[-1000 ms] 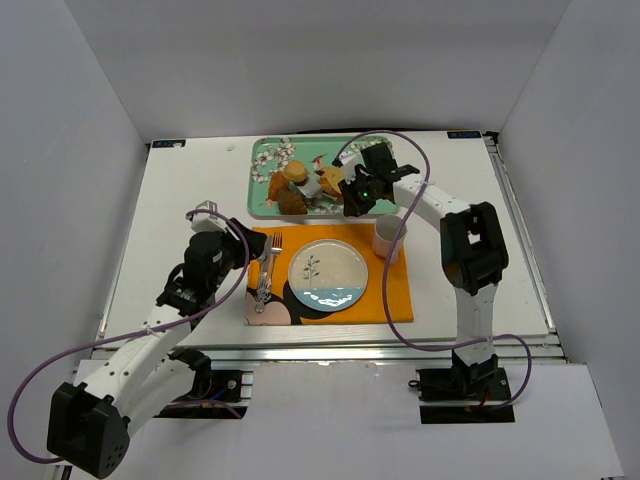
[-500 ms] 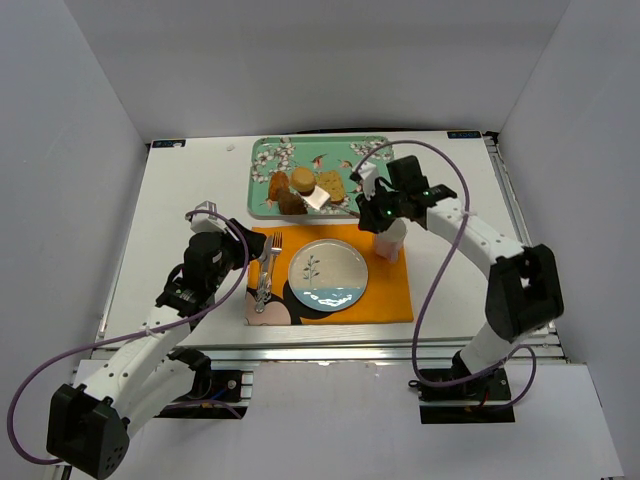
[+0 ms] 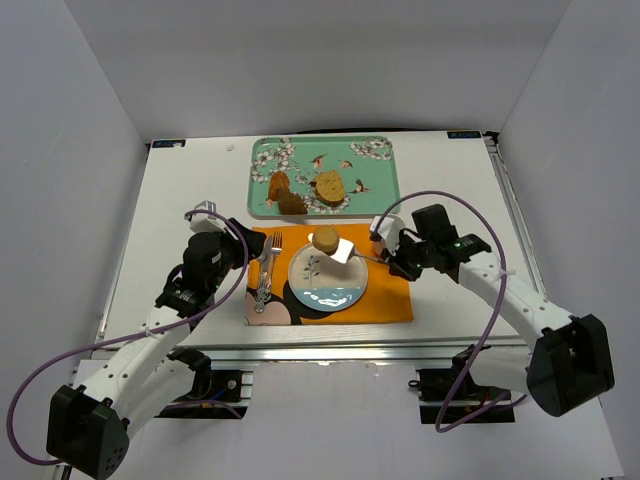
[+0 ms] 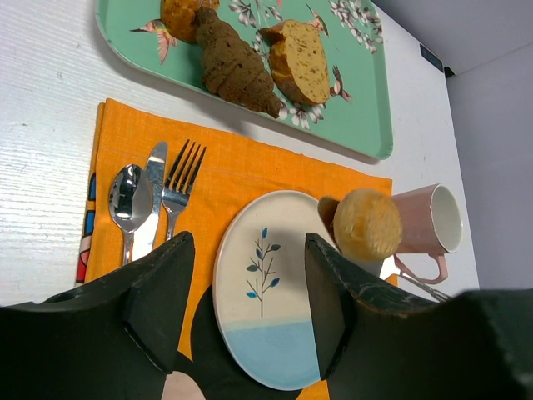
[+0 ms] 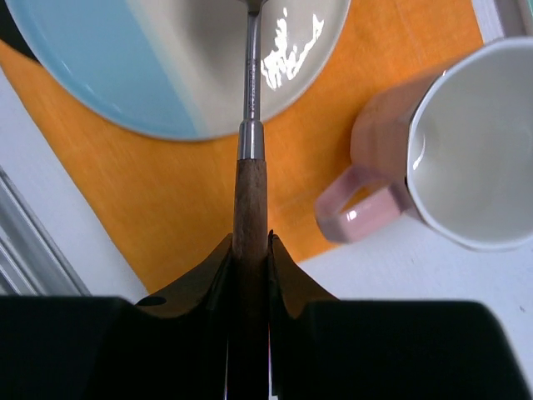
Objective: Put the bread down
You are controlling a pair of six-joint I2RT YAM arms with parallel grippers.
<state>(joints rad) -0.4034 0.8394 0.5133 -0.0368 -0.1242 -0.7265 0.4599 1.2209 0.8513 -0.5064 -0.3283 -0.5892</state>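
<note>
right gripper (image 3: pixel 400 263) clamped on spatula (image 3: pixel 362 257) | bread (image 3: pixel 325 238) on its blade, beyond gripper, above plate (image 3: pixel 335 292)

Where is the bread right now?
In the top view the bread sits at the tip of the spatula held by the right gripper, over the plate's far rim, just left of the pink mug.

The orange cloth placemat (image 3: pixel 387 300) lies on the white counter (image 3: pixel 190 190), with the green rectangular tray (image 3: pixel 375 182) behind it. On the placemat, the round ceramic plate (image 3: pixel 336 287) has the steel cutlery (image 4: pixel 155 182) at its left and the pink mug (image 4: pixel 425 218) at its right. The small round tan bread (image 3: pixel 325 238) rests on the blade of the metal spatula (image 3: pixel 347 250), over the plate's far rim.
</note>
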